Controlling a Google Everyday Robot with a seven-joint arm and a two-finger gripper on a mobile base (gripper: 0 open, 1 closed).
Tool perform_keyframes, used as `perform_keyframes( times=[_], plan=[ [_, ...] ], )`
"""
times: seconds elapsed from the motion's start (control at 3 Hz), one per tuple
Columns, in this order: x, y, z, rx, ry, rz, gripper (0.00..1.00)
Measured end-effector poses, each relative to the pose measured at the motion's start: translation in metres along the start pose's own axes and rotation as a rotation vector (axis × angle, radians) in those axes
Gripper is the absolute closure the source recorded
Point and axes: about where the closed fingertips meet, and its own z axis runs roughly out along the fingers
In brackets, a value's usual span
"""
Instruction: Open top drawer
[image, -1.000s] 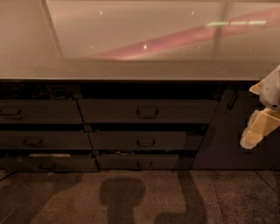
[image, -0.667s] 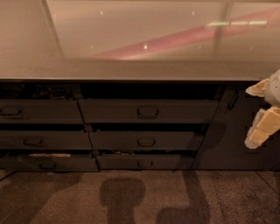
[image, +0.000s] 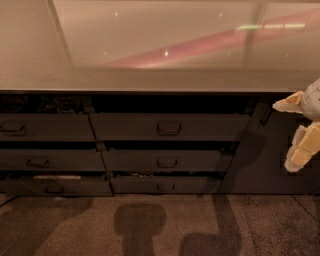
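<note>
The top drawer (image: 170, 127) is the wide dark grey front in the middle column just under the countertop, with a small loop handle (image: 169, 128) at its centre. A dark gap shows between its upper edge and the counter. My gripper (image: 294, 129) is at the far right edge of the camera view, level with this drawer and well to the right of its handle. Its cream fingers (image: 299, 151) stand apart with nothing between them. It touches no drawer.
A pale glossy countertop (image: 150, 60) overhangs the drawers. Two shorter drawers (image: 167, 162) sit below the top one, and a left column of drawers (image: 45, 128) stands beside them. A dark cabinet panel (image: 265, 155) is behind the gripper. The speckled floor (image: 150, 225) carries shadows.
The gripper's upper finger has shifted slightly to the left and the lower one has dropped a little. The drawers have not moved.
</note>
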Motion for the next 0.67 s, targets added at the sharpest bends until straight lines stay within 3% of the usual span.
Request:
perform_keyframes(
  times=[0.33,0.67],
  plan=[
    [-0.004,-0.001,0.005,0.066,-0.051,-0.035,0.0],
    [-0.01,-0.008,0.017,0.164,-0.14,-0.131,0.0]
  ],
)
